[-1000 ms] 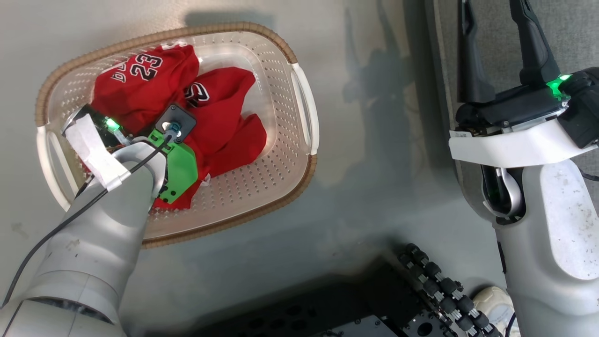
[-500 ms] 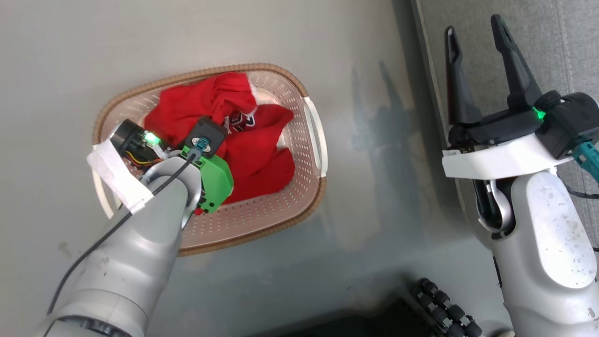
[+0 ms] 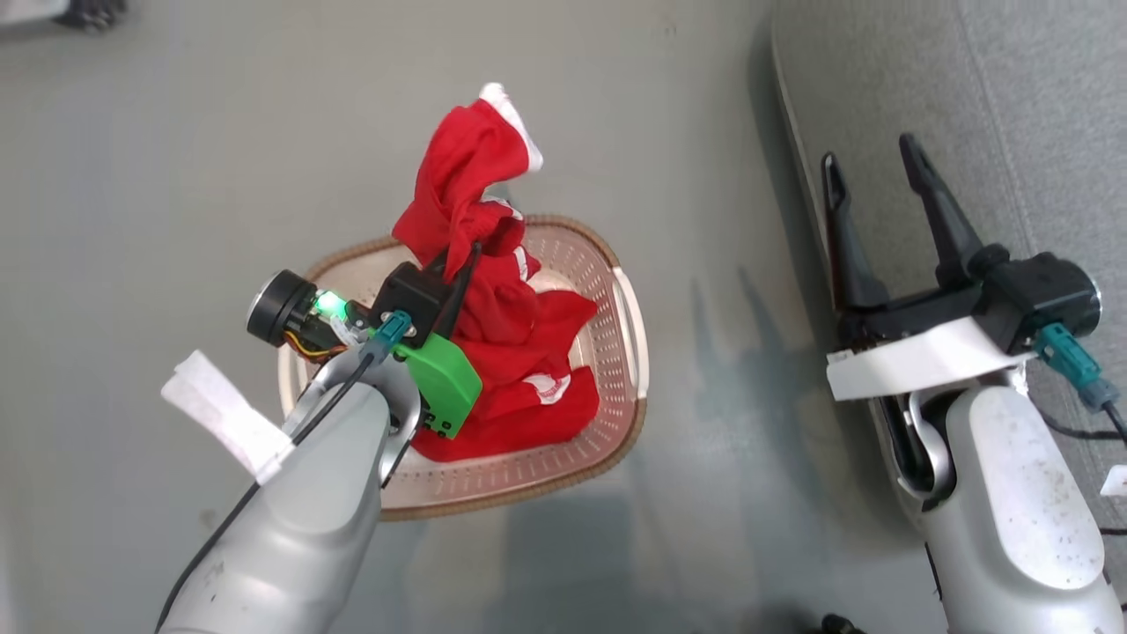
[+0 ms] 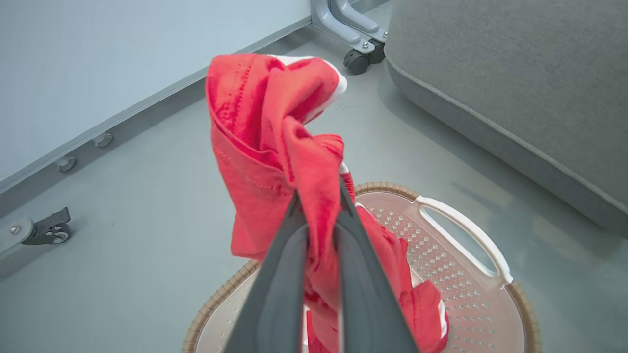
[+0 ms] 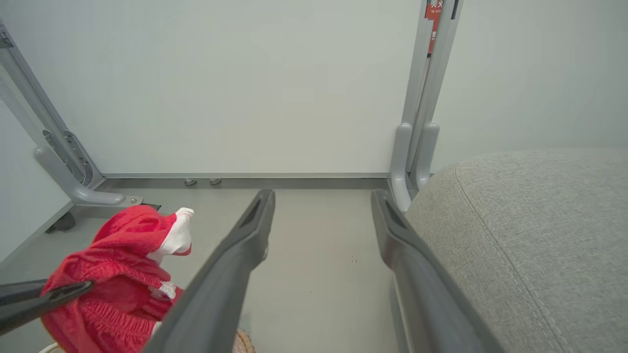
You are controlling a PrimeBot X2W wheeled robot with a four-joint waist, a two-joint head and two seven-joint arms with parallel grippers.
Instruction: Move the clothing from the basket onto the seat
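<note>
My left gripper [image 3: 471, 251] is shut on a bunch of red clothing [image 3: 467, 167], held up above the basket [image 3: 629, 352]. In the left wrist view the two fingers pinch the fabric [image 4: 265, 122] at the gripper [image 4: 319, 198], and its lower end trails into the cream perforated basket [image 4: 461, 294]. More red clothing [image 3: 528, 396] lies inside the basket. The grey seat [image 3: 1039, 106] lies to the right. My right gripper [image 3: 867, 154] stands open and empty by the seat's edge, as the right wrist view [image 5: 322, 196] confirms, with the seat [image 5: 530, 235] at its right and the lifted clothing [image 5: 113, 264] at its left.
The basket stands on a grey floor. A caster wheel [image 4: 360, 61] and metal frame legs [image 5: 417, 147] stand near the seat's far corner, and another caster [image 4: 49, 230] sits by the wall at the left. A pale wall closes the far side.
The head camera has risen and shifted. My left gripper has lifted the pinched red clothing up out of the basket. The right gripper has stayed open.
</note>
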